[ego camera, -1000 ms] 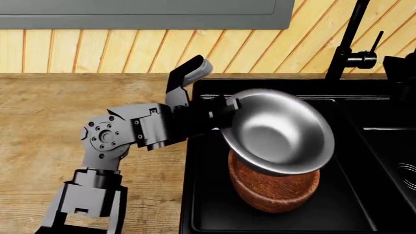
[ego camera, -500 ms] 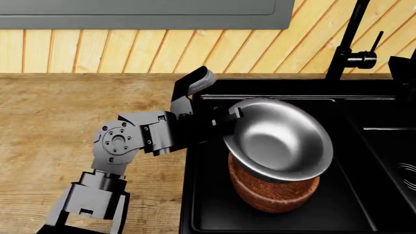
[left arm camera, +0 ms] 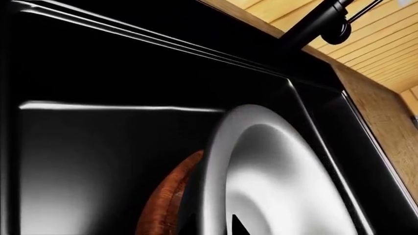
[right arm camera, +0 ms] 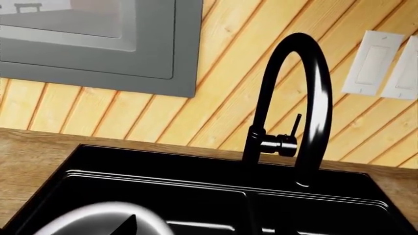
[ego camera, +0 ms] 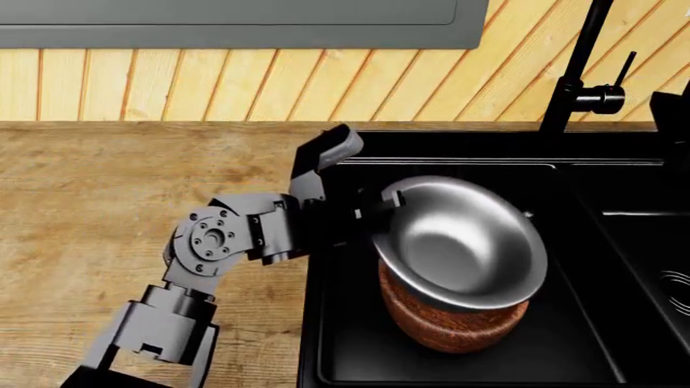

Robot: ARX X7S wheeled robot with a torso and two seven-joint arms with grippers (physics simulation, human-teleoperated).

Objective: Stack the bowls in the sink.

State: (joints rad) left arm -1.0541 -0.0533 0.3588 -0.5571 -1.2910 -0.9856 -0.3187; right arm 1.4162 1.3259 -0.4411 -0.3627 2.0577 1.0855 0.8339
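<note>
The steel bowl (ego camera: 464,242) hangs tilted over the left basin of the black sink (ego camera: 351,339). Its underside rests in the mouth of the reddish-brown wooden bowl (ego camera: 453,323), which stands upright on the basin floor. My left gripper (ego camera: 377,212) is shut on the steel bowl's near-left rim. In the left wrist view the jaws straddle that rim (left arm camera: 214,227), with the steel bowl (left arm camera: 274,186) to one side and the wooden bowl (left arm camera: 170,196) behind. One dark fingertip (right arm camera: 128,226) of my right gripper shows before the steel bowl (right arm camera: 91,218); the other finger is further right, against the black sink.
A tall black faucet (ego camera: 571,73) rises behind the divider between the basins. The second basin (ego camera: 647,259) lies at the right. Wooden countertop (ego camera: 108,210) spreads left of the sink, and a plank wall with a grey window frame (right arm camera: 98,54) stands behind.
My left arm has reached further right and down. The steel bowl has sunk lower and more level onto the wooden bowl. The dark shape at the head view's right edge has shifted slightly right.
</note>
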